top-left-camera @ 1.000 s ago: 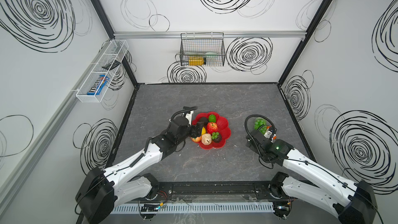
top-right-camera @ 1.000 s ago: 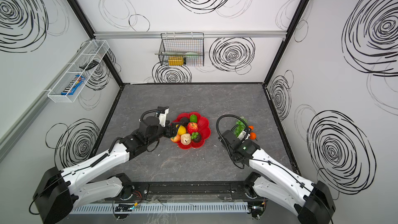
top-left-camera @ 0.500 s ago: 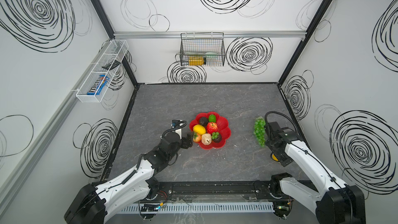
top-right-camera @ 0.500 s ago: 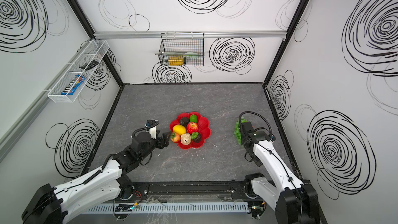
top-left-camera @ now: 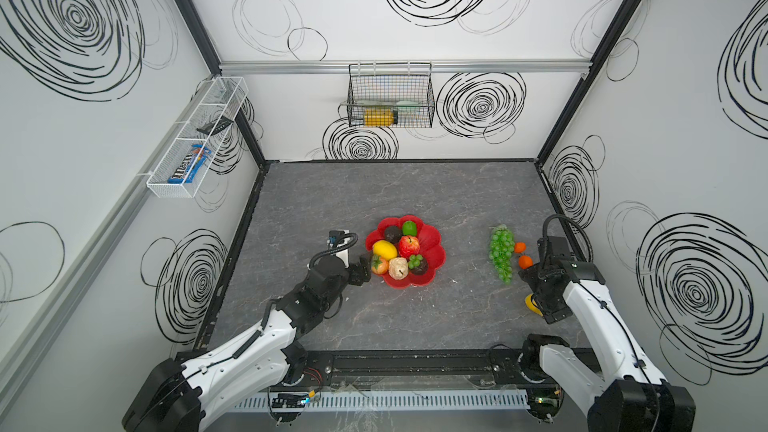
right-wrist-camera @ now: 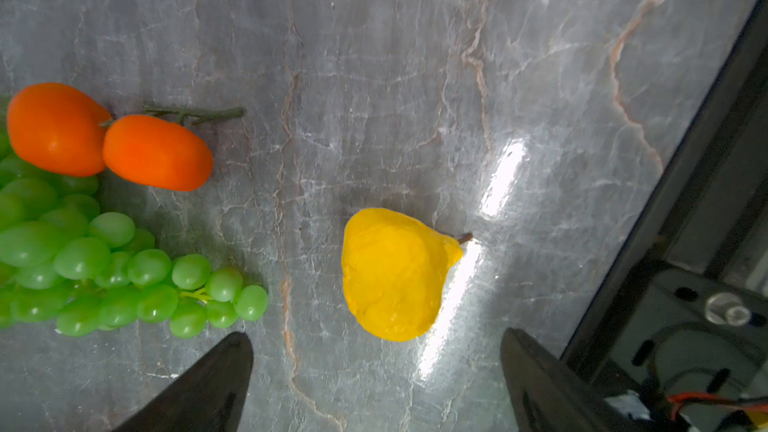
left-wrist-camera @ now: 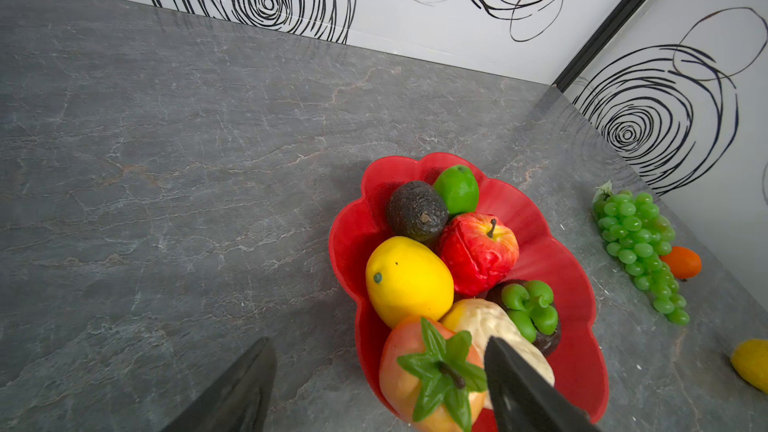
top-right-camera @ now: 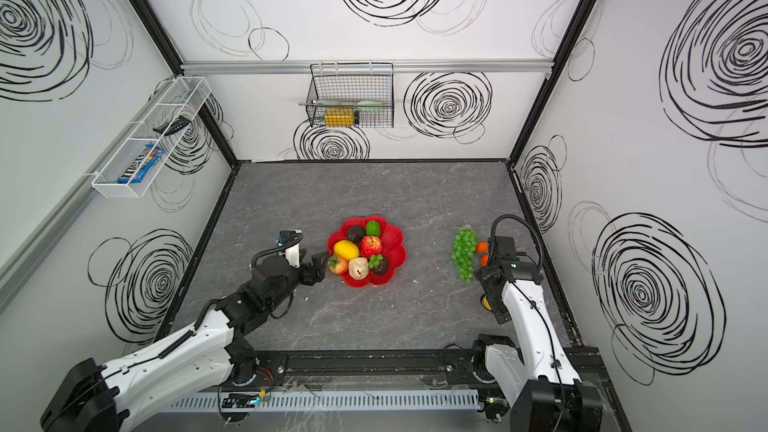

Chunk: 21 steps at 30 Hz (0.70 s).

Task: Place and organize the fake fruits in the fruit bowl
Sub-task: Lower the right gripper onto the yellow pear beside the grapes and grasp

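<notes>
Pickup of the yellow fruit (right-wrist-camera: 395, 276) looks like the step in hand. It lies alone on the grey table (top-left-camera: 374, 201), low at the right edge in both top views and well apart from the fruit bowl (top-left-camera: 436, 238) in the middle. The right gripper (right-wrist-camera: 376, 340) hangs over it with its jaws spread wide and nothing between them. The left gripper (top-left-camera: 360, 273), just beside the bowl's left rim, is also parted and empty. A good grasp would likely centre the jaws across the fruit's fat body rather than its tapered stem end, descend straight and close gently, since glossy plastic may squirt out. The green grapes (right-wrist-camera: 83, 259) and two oranges (right-wrist-camera: 158, 153) lie near, so keep the fingers clear of them. The bowl's free strip along its right side seems the best landing spot.
</notes>
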Each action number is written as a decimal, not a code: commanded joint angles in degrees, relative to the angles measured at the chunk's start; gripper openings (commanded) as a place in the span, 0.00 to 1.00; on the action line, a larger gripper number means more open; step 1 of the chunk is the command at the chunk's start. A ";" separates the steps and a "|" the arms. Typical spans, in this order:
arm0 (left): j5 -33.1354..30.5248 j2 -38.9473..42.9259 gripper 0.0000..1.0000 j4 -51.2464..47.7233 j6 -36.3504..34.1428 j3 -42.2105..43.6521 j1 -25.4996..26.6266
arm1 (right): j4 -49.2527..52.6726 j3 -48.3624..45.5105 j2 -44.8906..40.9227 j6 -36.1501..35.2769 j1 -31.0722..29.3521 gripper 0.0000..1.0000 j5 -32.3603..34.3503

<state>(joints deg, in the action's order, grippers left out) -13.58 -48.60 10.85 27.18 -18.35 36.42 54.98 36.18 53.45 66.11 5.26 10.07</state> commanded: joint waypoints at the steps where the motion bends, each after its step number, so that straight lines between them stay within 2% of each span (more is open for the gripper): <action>1: -1.36 0.51 0.83 2.74 0.10 0.59 -0.65 | -1.54 -2.05 -0.63 -0.33 0.55 0.97 -3.99; 11: -2.67 3.52 0.83 1.64 0.45 1.07 -0.89 | -1.00 -1.95 2.12 3.86 0.70 0.98 -3.18; 15: -2.74 4.70 0.83 1.39 0.60 1.24 -0.89 | -6.20 -6.80 4.09 5.28 0.83 0.93 -8.95; 21: -3.23 6.14 0.84 0.49 0.64 1.29 -0.91 | -6.28 -6.77 9.72 6.22 1.12 0.93 -7.79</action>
<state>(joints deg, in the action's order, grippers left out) -15.75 -43.38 10.28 27.27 -17.47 35.88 49.47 29.41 61.93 70.74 6.02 2.70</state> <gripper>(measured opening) 0.845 0.933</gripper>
